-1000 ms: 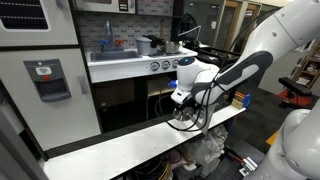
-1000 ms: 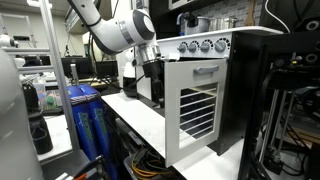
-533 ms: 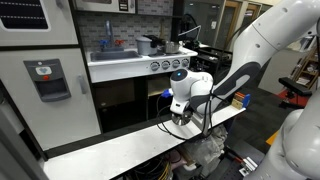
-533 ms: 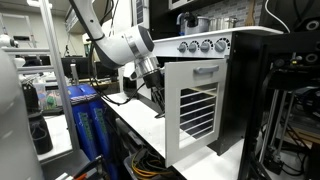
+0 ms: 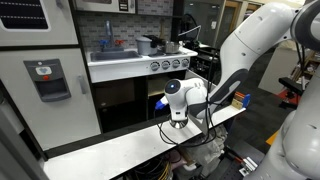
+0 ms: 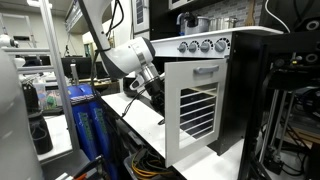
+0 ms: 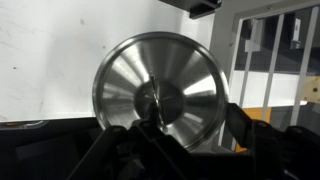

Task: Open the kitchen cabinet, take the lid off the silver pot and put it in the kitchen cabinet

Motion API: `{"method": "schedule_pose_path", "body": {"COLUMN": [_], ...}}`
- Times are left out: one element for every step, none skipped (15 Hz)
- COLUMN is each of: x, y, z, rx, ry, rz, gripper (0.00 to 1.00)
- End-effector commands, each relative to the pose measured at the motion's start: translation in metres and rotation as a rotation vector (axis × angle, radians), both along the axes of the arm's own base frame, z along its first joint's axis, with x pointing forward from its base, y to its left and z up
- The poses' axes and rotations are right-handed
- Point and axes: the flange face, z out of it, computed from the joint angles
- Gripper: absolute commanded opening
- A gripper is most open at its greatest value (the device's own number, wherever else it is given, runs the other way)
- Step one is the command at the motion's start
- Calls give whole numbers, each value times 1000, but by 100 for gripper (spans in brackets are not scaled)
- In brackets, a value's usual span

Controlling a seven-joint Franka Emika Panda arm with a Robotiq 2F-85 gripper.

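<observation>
The round silver lid (image 7: 160,92) fills the middle of the wrist view, its shiny face turned to the camera. My gripper (image 7: 162,125) is shut on it between its centre and its right rim, with dark fingers (image 7: 250,135) along the bottom edge. In both exterior views the gripper (image 5: 178,118) (image 6: 152,92) hangs low over the white tabletop (image 5: 110,150), beside the kitchen cabinet's slatted white door (image 6: 195,112), which stands swung open. The slats of the door (image 7: 275,60) show at the right of the wrist view. The silver pot (image 6: 196,22) sits on the countertop above the knobs.
The toy kitchen has a sink with faucet (image 5: 106,45) on its counter, a row of knobs (image 5: 165,64) and a grey fridge door with dispenser (image 5: 48,80) beside it. Blue bags (image 6: 85,125) stand on the floor next to the table. Cables hang below the table edge.
The arm has swung down and sideways along the table with the lid in its grip, coming lower and closer to the open slatted door. The gripper has stayed shut.
</observation>
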Motion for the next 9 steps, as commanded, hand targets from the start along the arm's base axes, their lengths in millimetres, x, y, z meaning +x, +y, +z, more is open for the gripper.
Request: {"method": "schedule_pose_path", "body": {"x": [15, 17, 20, 22, 24, 25, 26, 27, 27], "y": [-1, -2, -3, -5, -6, -8, -10, -11, -13], "z": [-10, -11, -12, -13, -14, -15, -16, -17, -18], "rx": [-95, -123, -152, -178, -200, -217, -238, -250, -268], "ry": [12, -4, -15, -27, -37, -44, -54, -58, -70], "rz": [152, 185, 221, 254, 284, 309, 332, 350, 369], "gripper": [44, 44, 44, 44, 44, 44, 44, 44, 44]}}
